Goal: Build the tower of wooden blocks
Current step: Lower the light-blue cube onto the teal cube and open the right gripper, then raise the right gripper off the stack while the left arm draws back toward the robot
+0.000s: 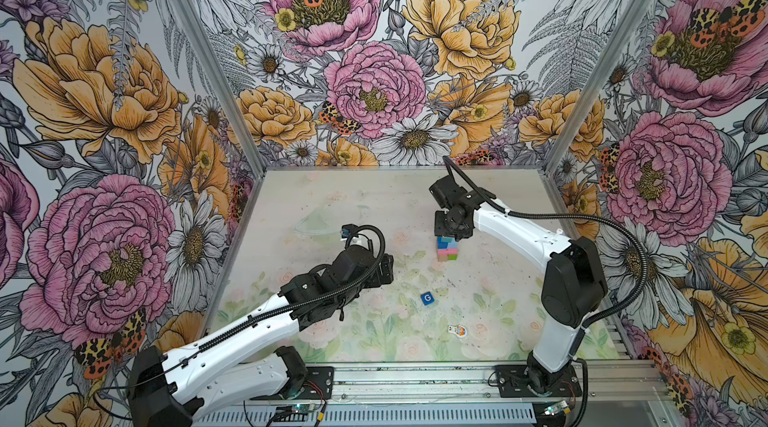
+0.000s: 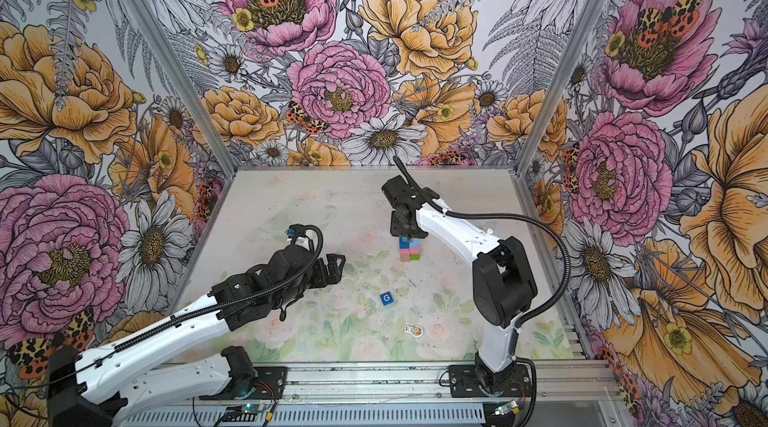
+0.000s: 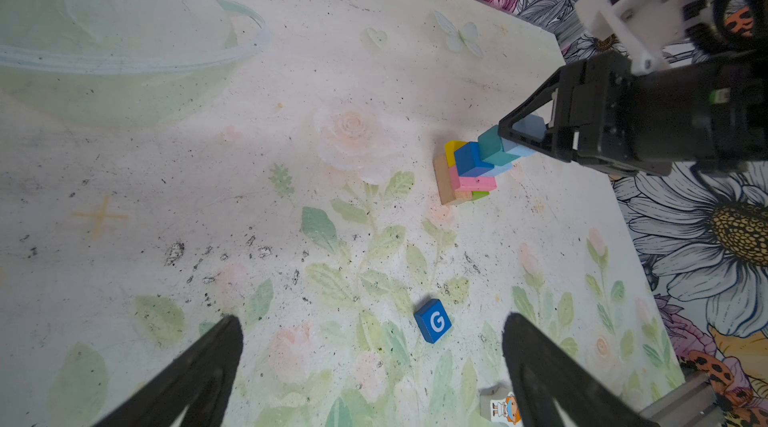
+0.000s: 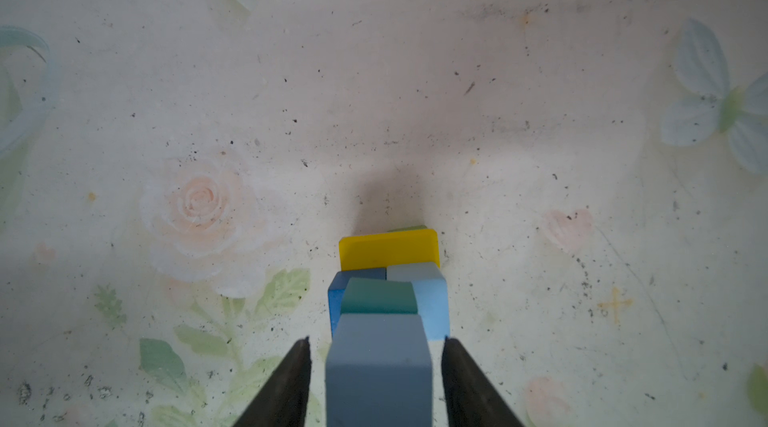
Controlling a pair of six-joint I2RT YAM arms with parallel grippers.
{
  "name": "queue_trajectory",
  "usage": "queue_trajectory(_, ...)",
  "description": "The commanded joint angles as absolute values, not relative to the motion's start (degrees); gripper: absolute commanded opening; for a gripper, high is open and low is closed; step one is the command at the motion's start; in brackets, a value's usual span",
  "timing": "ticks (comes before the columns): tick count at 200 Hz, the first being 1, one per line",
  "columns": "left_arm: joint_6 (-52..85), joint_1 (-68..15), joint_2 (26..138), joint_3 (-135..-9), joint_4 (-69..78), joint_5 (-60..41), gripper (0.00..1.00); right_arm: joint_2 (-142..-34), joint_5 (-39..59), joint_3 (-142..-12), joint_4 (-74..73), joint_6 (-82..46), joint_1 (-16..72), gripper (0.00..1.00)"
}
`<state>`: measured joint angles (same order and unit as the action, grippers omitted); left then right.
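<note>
**A:** Where does the tower stand?

**B:** In both top views the tower (image 1: 448, 248) (image 2: 409, 248) stands on the surface (image 1: 332, 204), just right of the frame's middle, directly under the right pincer (image 1: 446, 234).

**A:** Does that pincer hold anything?

**B:** No. In the right wrist view its 2 fingers (image 4: 291, 383) flank the topmost light blue cube (image 4: 378, 371) with a thin gap on each side, so it is partly open and grips nothing. That cube sits on a teal cube (image 4: 378, 298), and a yellow oblong (image 4: 388, 252) shows lower in the stack.

**A:** And the left pincer?

**B:** The left pincer (image 3: 372, 317) is spread wide and empty. In the top views it hangs left of the tower. The G cube (image 1: 427, 298) lies alone on the surface, below the tower in the frame. The cartoon figure piece (image 1: 457, 330) lies lower right of it.
</note>
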<state>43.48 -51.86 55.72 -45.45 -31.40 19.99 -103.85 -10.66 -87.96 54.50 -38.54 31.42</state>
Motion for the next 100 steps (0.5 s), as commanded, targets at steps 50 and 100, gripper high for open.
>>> queue_trajectory(50, 43.23, -51.73, 53.06, -45.54, -30.91, 20.03, 0.99, -96.08, -11.25, -88.36, 53.88, -38.56, 31.46, 0.58)
queue_trajectory(100, 46.47, -56.78, 48.34, -42.80, -33.43, 23.96, 0.99, -86.68, -11.78, -84.08, 55.19, -39.83, 33.40, 0.59)
